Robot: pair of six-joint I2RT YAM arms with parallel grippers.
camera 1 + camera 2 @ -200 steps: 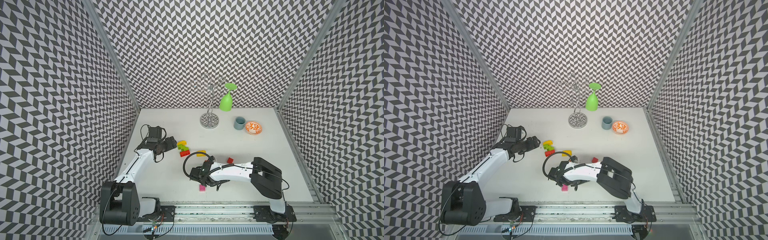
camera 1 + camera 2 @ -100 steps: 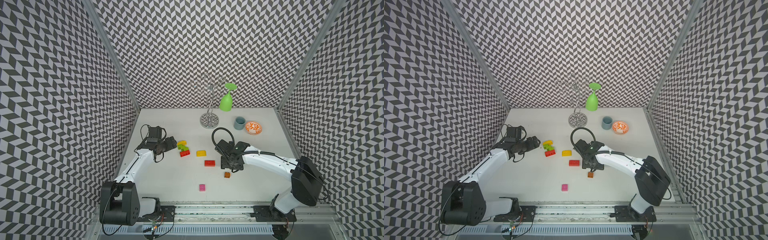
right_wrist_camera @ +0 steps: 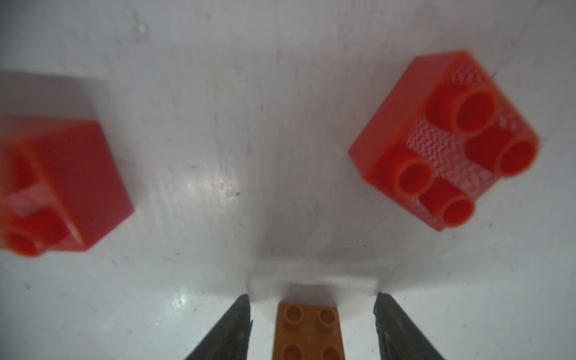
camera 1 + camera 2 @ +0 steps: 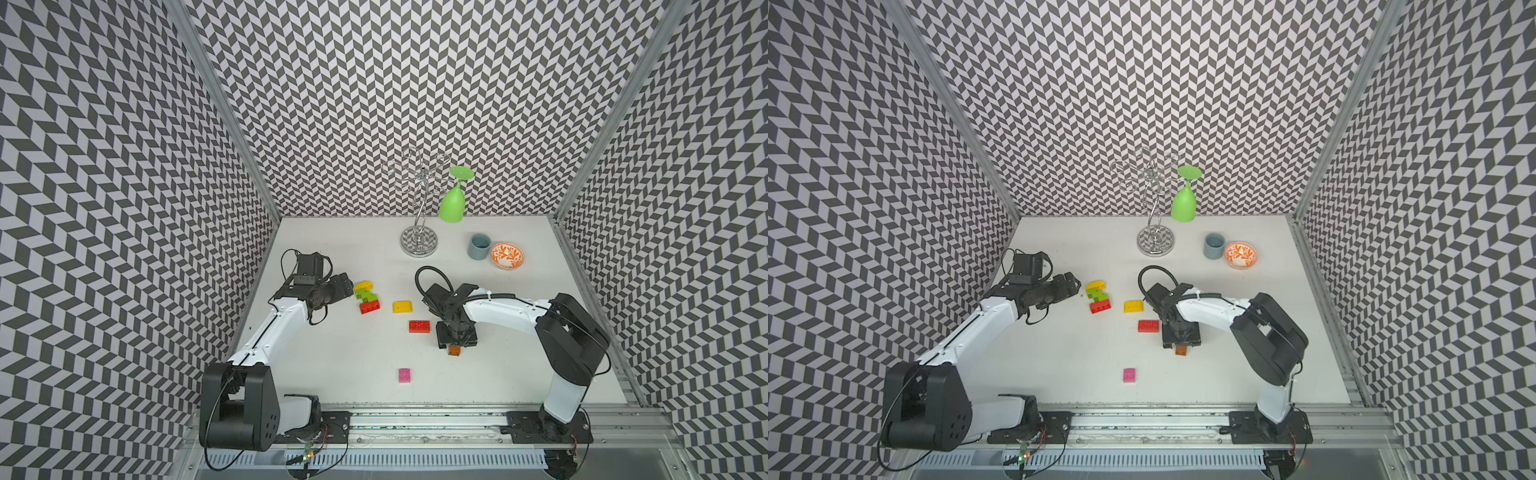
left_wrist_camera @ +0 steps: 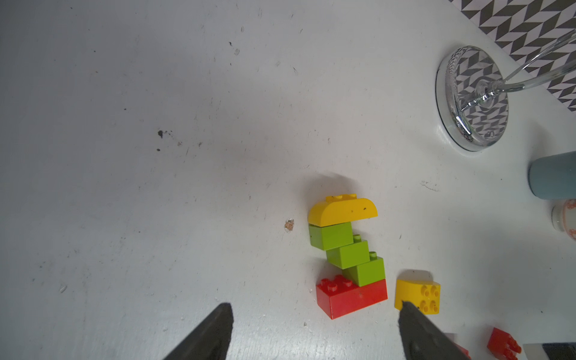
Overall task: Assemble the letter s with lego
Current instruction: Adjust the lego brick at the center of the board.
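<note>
The lego stack (image 4: 365, 296) (image 4: 1098, 297) lies on the table: a rounded yellow brick (image 5: 342, 212), three stepped lime green bricks (image 5: 347, 254) and a long red brick (image 5: 352, 299). My left gripper (image 4: 345, 286) (image 5: 315, 308) is open just beside the stack's red end. A loose yellow brick (image 4: 402, 306) (image 5: 417, 294), a long red brick (image 4: 419, 326) (image 3: 62, 187) and a pink brick (image 4: 404, 375) lie apart. My right gripper (image 4: 455, 341) (image 3: 311, 314) is open and straddles the brown brick (image 3: 308, 330) (image 4: 454, 351) without touching it. A small red brick (image 3: 445, 140) lies just beyond.
At the back right stand a chrome glass rack (image 4: 419, 241) with a green glass (image 4: 452, 205) hanging on it, a grey cup (image 4: 478, 246) and an orange patterned bowl (image 4: 507, 256). Patterned walls enclose the table on three sides.
My right arm swung from the front middle near the pink brick to the right and came down over the brown brick. The left arm and the stack stayed still.
</note>
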